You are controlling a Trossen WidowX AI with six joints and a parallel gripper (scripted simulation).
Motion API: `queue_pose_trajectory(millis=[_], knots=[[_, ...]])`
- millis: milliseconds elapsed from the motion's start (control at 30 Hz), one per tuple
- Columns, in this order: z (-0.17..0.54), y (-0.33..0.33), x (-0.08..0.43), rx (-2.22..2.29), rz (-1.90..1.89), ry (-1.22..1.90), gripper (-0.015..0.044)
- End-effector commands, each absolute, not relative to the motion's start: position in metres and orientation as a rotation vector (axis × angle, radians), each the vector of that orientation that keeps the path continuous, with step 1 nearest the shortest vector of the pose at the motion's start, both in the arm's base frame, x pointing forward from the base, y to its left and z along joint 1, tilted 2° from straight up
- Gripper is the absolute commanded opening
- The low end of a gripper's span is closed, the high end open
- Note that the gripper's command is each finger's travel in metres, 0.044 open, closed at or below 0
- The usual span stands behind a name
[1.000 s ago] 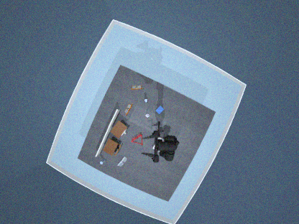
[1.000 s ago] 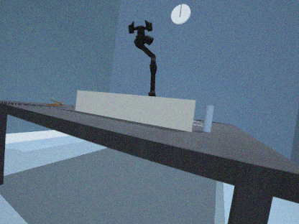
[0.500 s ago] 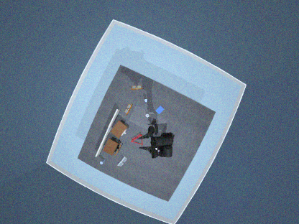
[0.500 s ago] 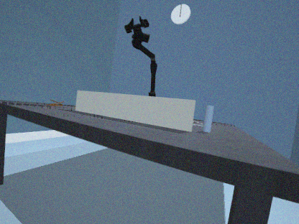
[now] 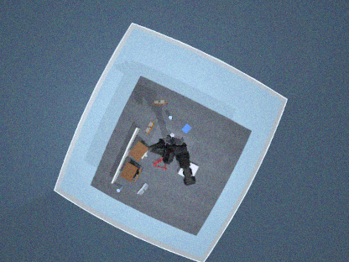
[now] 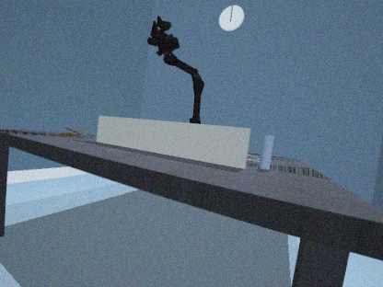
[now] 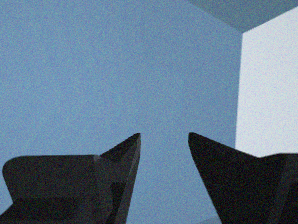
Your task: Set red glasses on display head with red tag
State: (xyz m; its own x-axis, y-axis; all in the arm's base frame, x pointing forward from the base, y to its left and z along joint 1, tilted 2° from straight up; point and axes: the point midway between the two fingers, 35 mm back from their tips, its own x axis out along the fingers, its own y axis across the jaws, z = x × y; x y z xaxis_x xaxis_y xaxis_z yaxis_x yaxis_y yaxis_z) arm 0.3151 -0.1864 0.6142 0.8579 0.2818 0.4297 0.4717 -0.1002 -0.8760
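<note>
From here, the red glasses (image 5: 160,167) lie on the table (image 5: 218,168) (image 6: 276,193), apparently well below the raised gripper (image 5: 156,145) (image 6: 161,25) (image 7: 165,134) and off to one side. Its fingers stand partway apart, nothing between them.

The glasses (image 5: 160,164) are red, the long panel (image 5: 125,155) (image 6: 171,142) off-white, the square (image 5: 186,128) plain blue.

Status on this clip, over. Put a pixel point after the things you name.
Gripper (image 6: 158,25) (image 7: 164,137) part-open, empty, raised high. Red glasses (image 5: 154,164) on table, not on a head. Arm partly overhead; clearance unclear.
</note>
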Motion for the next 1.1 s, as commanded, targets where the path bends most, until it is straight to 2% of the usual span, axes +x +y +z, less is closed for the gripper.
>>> queue_pose_trajectory(millis=[0,333,567,800,1067], knots=[[0.577,-0.196,0.355,-1.475,-0.133,-0.479,0.02],[0.452,-0.18,0.43,-1.061,0.03,-0.119,0.02],[0.342,-0.14,0.45,-0.863,0.185,0.204,0.02],[0.233,-0.087,0.43,-0.749,0.364,0.558,0.02],[0.128,-0.029,0.354,-0.715,0.596,1.003,0.02]])
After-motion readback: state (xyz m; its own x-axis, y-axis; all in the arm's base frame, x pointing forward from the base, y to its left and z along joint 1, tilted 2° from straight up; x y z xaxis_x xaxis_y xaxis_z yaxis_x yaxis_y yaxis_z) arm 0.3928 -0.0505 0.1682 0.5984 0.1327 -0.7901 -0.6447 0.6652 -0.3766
